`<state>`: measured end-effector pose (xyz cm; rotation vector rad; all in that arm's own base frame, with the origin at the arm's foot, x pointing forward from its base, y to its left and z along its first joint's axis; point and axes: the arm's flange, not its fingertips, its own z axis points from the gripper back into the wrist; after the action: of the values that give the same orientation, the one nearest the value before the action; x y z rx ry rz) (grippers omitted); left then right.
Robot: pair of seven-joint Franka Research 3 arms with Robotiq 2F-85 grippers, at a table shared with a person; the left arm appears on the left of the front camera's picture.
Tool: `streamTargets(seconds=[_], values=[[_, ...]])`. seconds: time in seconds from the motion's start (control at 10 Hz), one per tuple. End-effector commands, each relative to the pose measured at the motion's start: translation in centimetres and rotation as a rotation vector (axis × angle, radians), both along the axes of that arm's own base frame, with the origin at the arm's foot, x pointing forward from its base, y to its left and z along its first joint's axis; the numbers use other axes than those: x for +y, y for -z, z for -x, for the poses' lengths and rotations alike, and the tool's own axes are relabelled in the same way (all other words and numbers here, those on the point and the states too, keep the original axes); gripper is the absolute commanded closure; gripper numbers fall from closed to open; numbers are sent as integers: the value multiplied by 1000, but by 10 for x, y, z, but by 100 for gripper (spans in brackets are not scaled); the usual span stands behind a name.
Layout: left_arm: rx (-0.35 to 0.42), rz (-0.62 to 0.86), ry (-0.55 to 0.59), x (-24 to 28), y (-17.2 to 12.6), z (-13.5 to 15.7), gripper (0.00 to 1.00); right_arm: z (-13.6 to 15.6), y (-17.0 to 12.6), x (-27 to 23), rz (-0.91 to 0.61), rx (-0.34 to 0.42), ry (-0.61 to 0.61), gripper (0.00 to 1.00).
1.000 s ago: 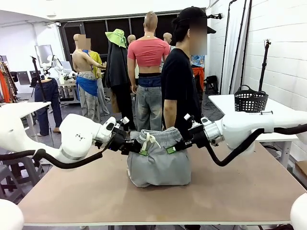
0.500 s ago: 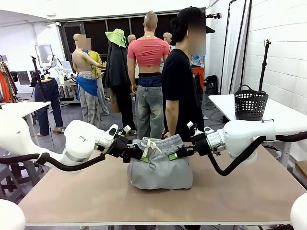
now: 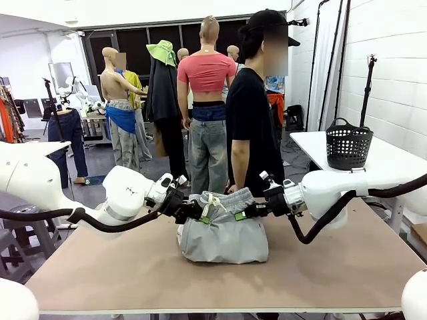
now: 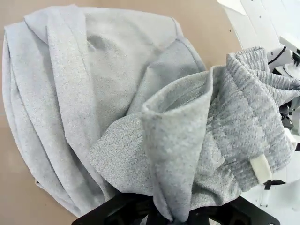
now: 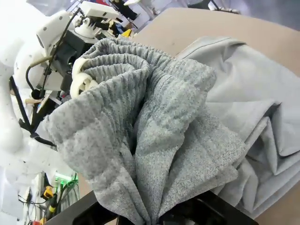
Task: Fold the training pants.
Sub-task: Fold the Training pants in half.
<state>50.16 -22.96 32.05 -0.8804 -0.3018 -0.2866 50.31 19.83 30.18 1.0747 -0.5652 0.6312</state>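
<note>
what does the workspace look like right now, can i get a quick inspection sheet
surface: brown table, bare around the garment
job's things: training pants bunched in a heap at mid-table, waistband lifted off the pile, off-white drawstring hanging at its middle
clutter: nothing seen on this table
hands: left hand shut on the waistband's left end; right hand shut on its right end
cables: black cable looping under the right arm, another under the left arm, both off the cloth
surroundings: person standing at the far edge; black mesh basket on a white side table
</note>
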Motion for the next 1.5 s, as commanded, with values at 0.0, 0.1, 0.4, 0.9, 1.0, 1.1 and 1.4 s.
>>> streamTargets(seconds=[0.0,0.1,0.4,0.9,1.0,1.1,1.4], values=[[-8,5,13,0,-3,6,100,5,-2,-2,-7,1,-3,100],[-8,5,13,0,-3,6,100,5,-2,-2,-7,1,-3,100],[2,15,13,-4,-1,4,100,3,1,2,-9,2,-11,100],[108,-18,-82,1,0,-50,100,-34,1,15,-28,123,103,100],[134,-14,-91,2,5,-59,100,-41,4,14,-14,134,122,100],[171,19,-81,3,10,-65,100,-47,10,10,-7,160,161,100],[247,50,-111,8,23,-79,100,-62,23,2,-3,229,218,100]])
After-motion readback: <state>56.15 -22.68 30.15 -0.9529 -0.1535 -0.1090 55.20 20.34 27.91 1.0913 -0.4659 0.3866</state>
